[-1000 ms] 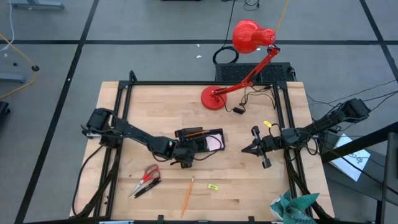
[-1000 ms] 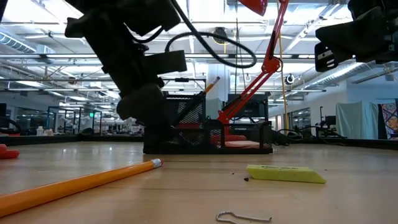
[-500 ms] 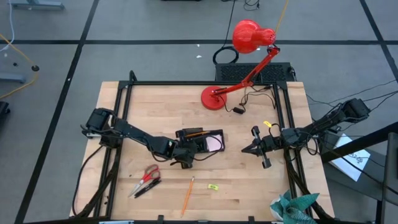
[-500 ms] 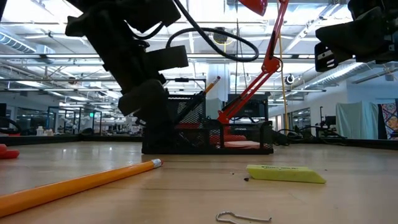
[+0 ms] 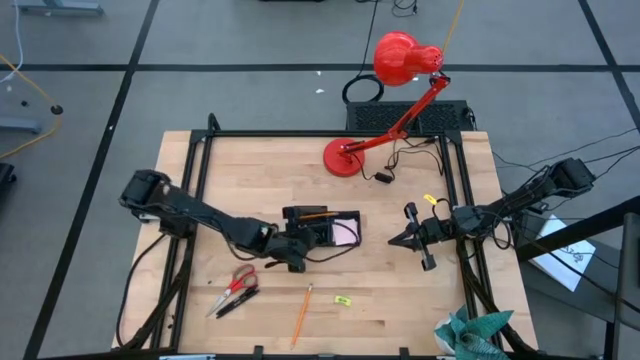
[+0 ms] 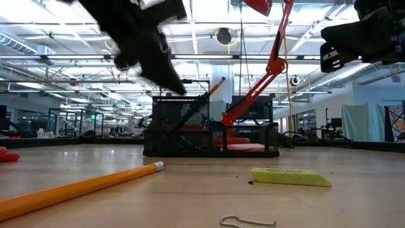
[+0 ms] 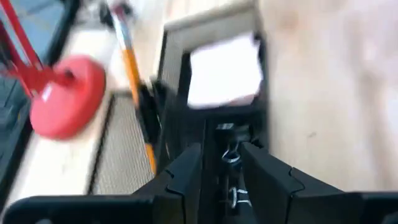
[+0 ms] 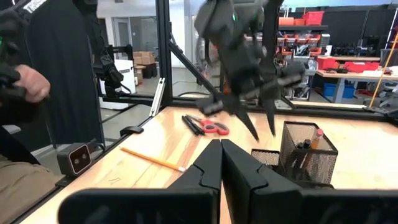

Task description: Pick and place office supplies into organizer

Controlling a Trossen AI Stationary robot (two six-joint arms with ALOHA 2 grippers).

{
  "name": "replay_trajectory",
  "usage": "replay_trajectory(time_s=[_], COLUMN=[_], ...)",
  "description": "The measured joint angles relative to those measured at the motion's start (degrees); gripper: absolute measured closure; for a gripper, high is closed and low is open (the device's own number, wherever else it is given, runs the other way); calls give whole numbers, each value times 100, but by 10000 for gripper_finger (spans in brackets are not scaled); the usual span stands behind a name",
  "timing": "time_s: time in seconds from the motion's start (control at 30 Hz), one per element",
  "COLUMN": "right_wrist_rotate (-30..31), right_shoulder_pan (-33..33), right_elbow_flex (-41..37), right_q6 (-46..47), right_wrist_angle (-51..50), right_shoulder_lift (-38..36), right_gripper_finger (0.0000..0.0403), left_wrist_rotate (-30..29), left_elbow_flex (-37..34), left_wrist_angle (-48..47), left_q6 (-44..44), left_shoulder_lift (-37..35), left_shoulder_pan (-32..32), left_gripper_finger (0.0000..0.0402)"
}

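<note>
The black mesh organizer [image 5: 320, 228] stands mid-table. In it are an orange pencil [image 7: 132, 74], a pale pink sticky-note pad [image 7: 225, 76] and small metal clips [image 7: 231, 155]. My left gripper [image 7: 222, 163] hangs open just above the organizer's near-left end [image 8: 260, 124], holding nothing. Red-handled scissors [image 5: 240, 280] and dark pens [image 5: 236, 300] lie at the near left. An orange pencil [image 5: 302, 314] and a yellow-green eraser [image 5: 343, 299] lie near the front edge. My right gripper [image 5: 395, 240] waits shut, right of the organizer.
A red desk lamp [image 5: 385, 120] stands on its base [image 5: 342, 157] at the far edge, its cable running right. A wire clip [image 6: 247, 221] lies close to the low camera. A green cloth [image 5: 470, 335] sits at the near right corner. A person [image 8: 18, 93] is at the table's near side.
My left gripper has risen out of the organizer's left end and drawn back a little toward the table's left edge, tipping as it went. The organizer and the things on the table have stayed put.
</note>
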Motion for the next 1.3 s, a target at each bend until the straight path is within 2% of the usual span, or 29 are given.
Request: replay_trajectory(time_s=[0.13,0.27,0.33,0.43,0.57,0.67,0.8,1.0,1.1,1.17,1.3], right_wrist_rotate=[3,15,130,434,444,442,438,437,446,446,444], right_shoulder_pan=[0,2,4,2,2,2,2,2,0,0,0], right_elbow_flex=[0,0,0,0,0,0,0,0,0,0,0], right_q6=[-184,-295,-293,-129,-149,-283,-371,-278,-277,-372,-424], right_wrist_angle=[2,6,72,147,202,350,497,198,198,238,109], right_shoulder_lift=[1,2,2,0,0,-1,-73,-232,-230,-230,-232], right_gripper_finger=[403,403,403,403,403,403,403,403,403,403,403], left_wrist_rotate=[61,-170,-242,-288,-247,-197,-385,-702,-914,-740,-558], left_elbow_flex=[0,-10,-116,-421,-1069,-1577,-2454,-3967,-4599,-4866,-5007], left_wrist_angle=[167,505,956,1875,3408,4166,4911,5795,6376,6780,6890], left_q6=[402,947,1259,1872,2732,2809,2882,2916,2746,2657,2347], left_shoulder_lift=[-689,-1222,-1396,-1492,-1529,-1725,-2567,-4059,-4215,-4214,-4108], left_shoulder_pan=[-505,-1317,-1648,-1935,-1849,-1482,-1281,-1826,-1796,-1763,-1677], left_gripper_finger=[292,348,384,391,395,397,399,400,400,400,400])
